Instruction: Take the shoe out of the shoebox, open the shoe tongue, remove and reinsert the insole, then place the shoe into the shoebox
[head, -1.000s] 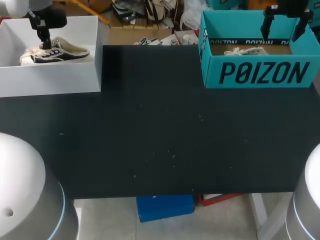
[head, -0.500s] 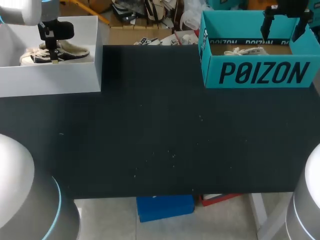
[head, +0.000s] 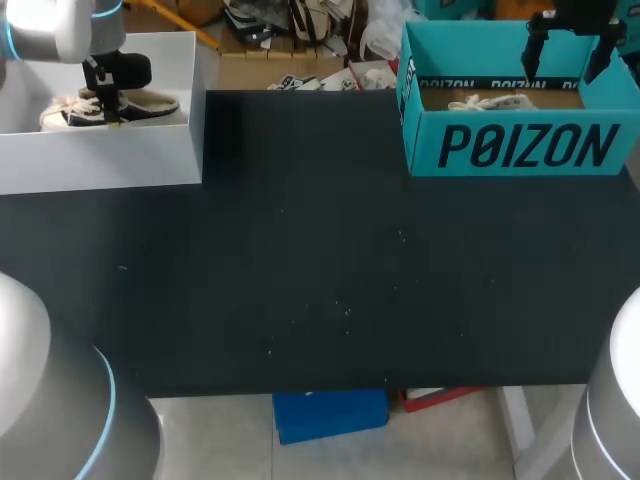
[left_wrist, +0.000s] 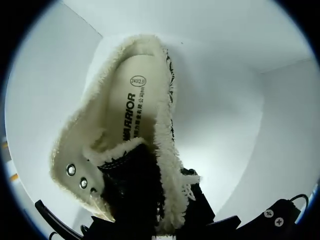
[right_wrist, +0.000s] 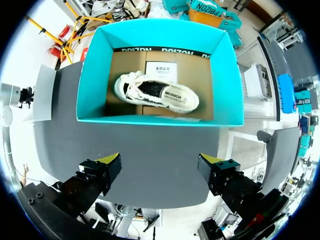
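Note:
A white fleece-lined shoe with black sides (head: 145, 105) lies in the white box (head: 100, 160) at the far left. My left gripper (head: 105, 100) is down in that box, shut on the shoe's fleecy edge beside the black tongue. In the left wrist view the shoe (left_wrist: 165, 145) fills the space ahead of the gripper (left_wrist: 167, 225), its printed insole (left_wrist: 132, 112) in place; the fingertips are hidden. My right gripper (head: 565, 50) hangs open in front of the teal shoebox (head: 520, 150). Its wrist view shows that shoebox (right_wrist: 95, 75) with a second white shoe (right_wrist: 155, 92) inside, well ahead of the gripper (right_wrist: 160, 165).
The black table (head: 320, 270) stretches between the two boxes. The white box stands at the table's far left corner and the teal box at its far right corner.
My left gripper has dropped lower into the white box, then shut on the shoe's edge. The right arm has kept still.

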